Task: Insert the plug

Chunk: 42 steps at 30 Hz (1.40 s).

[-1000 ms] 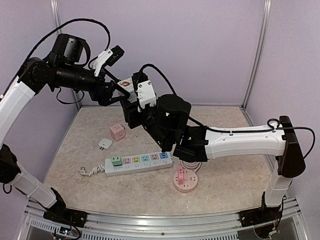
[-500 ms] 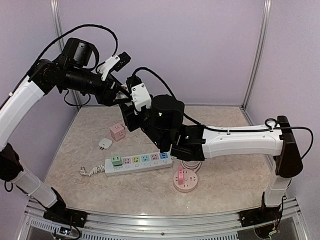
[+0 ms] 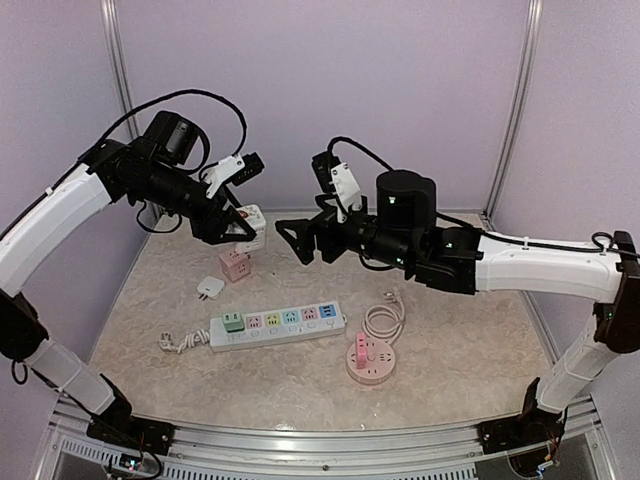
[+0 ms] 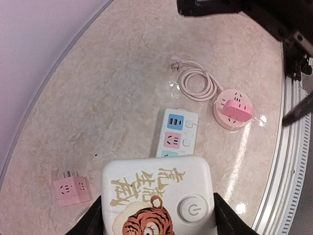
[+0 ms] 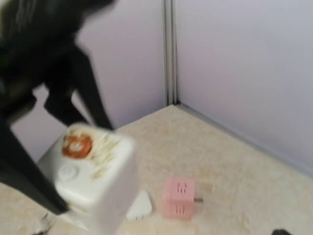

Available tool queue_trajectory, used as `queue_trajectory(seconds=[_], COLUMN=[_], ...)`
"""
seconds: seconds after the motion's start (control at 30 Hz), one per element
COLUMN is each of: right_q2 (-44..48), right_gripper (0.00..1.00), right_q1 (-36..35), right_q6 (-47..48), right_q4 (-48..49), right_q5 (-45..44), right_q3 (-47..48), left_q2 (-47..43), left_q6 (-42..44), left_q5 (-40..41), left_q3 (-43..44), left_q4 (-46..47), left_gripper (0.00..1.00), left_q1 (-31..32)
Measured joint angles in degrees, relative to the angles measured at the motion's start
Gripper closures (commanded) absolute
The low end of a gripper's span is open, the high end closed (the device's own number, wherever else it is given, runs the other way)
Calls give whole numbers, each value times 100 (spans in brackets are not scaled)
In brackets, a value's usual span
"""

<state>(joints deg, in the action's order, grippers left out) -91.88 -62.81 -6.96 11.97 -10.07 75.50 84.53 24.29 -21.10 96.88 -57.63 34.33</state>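
Gripping the white adapter [image 4: 156, 200] across its two flanks, the left gripper [image 3: 238, 228] is clenched on it and carries it in the air, above and beyond the green-plug end of the power strip [image 3: 278, 325]. The tiger-printed face with its round button is turned up toward the wrist camera. That probably puts the pins on the hidden underside, though no view shows them. A side grasp like this leaves the bottom free, which suits pressing the adapter straight down into one of the coloured outlets. The right gripper [image 3: 288, 243] has its claw released and holds nothing. It hangs in the air over the far side of the strip, pointing at the adapter with a gap between them, and its own camera is too blurred to add much. Held there, it looks placed either to steady the strip or just to stay out of the way. On the table [image 3: 450, 380] the strip lies flat with every outlet unoccupied except the one filled by a green cube plug at its end, so insertion has not yet begun. A pink cube adapter [image 3: 236, 265] sits just beyond the strip's green end, and a small white plug [image 3: 209, 288] lies between that cube and the strip. A round pink socket [image 3: 372, 358] rests on the near side of the strip's blue end, its coiled cord [image 3: 382, 318] lying just past that end. My reading is that the next need is lowering and squaring the adapter over a chosen outlet.
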Motion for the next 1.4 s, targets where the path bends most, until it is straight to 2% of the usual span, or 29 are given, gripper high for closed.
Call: queue_trajectory(seconds=[0.17,0.3,0.47,0.73,1.17,1.4], right_q2=[632,658,636,459,341,315], right_gripper=[0,0,0,0,0,0], right_q1=[385,415,549,651,723,726], right_q6=[-304,-358,-457,-496,-599,-610], right_q4=[-142,-199,-201,-42,13,44], right_q5=[809,1128,1322,1445,1541,1587], right_q3=[-754,-1106,-1366,-1429,-1556,-1556], left_q2=[304,793,1180,1460,1661,1349], left_q6=[815,1344,1753,1768,1746,1320], left_q5=[-262,-498,-568,-750,-1346,-1585], left_q3=[-769,-1204,-1908,-2675,-2839,-3311], left_q4=[155,380,1102,2173,2715,3139], left_gripper=[100,100,100,100,100,100], left_q1=[-55,-50,-74,-302,-501,-533])
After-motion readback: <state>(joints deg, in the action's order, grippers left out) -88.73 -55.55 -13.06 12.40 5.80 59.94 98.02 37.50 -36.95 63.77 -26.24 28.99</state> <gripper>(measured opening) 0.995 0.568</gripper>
